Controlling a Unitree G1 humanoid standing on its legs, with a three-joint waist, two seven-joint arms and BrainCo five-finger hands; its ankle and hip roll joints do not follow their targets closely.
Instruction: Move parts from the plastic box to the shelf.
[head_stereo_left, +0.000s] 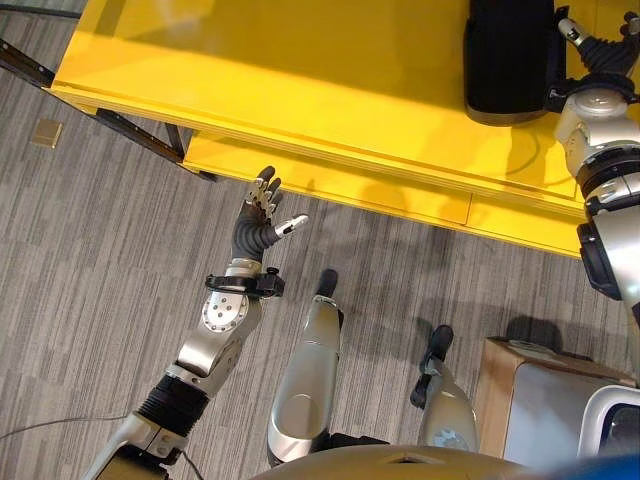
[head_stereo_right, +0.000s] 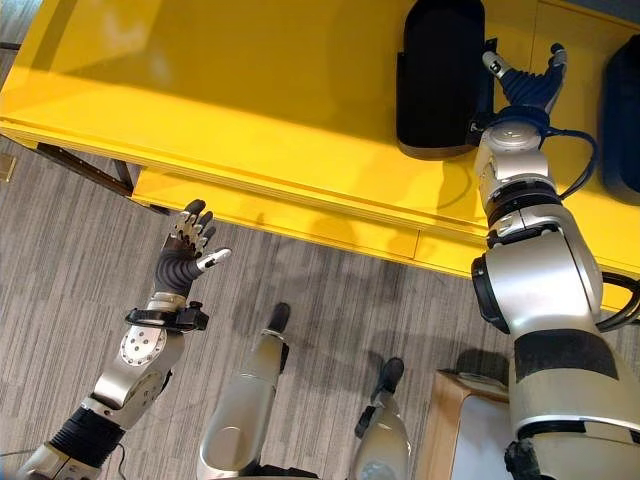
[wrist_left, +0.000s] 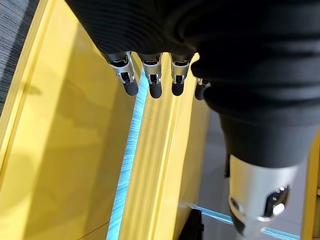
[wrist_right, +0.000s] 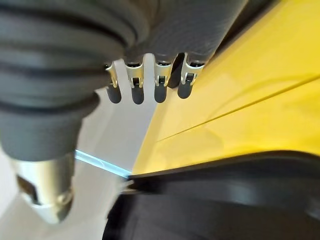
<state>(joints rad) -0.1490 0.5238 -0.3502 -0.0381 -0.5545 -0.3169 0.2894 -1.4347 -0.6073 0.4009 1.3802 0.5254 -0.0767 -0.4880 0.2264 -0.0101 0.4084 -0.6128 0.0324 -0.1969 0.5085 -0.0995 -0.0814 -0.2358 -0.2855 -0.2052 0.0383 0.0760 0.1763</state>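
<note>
Nearest to us, at the lower right of the left eye view, we see the corner of a light wooden box (head_stereo_left: 497, 385) standing on the grey striped carpet (head_stereo_left: 90, 260), with a pale grey thing inside it that we cannot identify. A little farther out, our left hand (head_stereo_left: 262, 215) hangs above the carpet just short of the front edge of the yellow shelf (head_stereo_left: 300, 90); its fingers (wrist_left: 129, 80) are straight and spread, the thumb stands apart, and it grasps nothing. In the left wrist view the dark tips point along the yellow boards, clear of them. A small tan square (head_stereo_left: 46, 133) lies on the carpet well off to the left, near the dark metal leg (head_stereo_left: 135, 135) of the shelf. Beyond the shelf's edge, on its upper yellow board, stands a black part (head_stereo_right: 440, 75), a tall dark rounded block. Our right hand (head_stereo_right: 525, 85) is raised just beside it on its right side, with fingers (wrist_right: 159, 82) extended and relaxed, thumb out toward the part, holding nothing; we cannot tell whether the thumb touches it. In the right wrist view the black part shows as a dark curved edge under the hand, against the yellow. At the far right edge another dark object (head_stereo_right: 620, 110) rests on the same board
</note>
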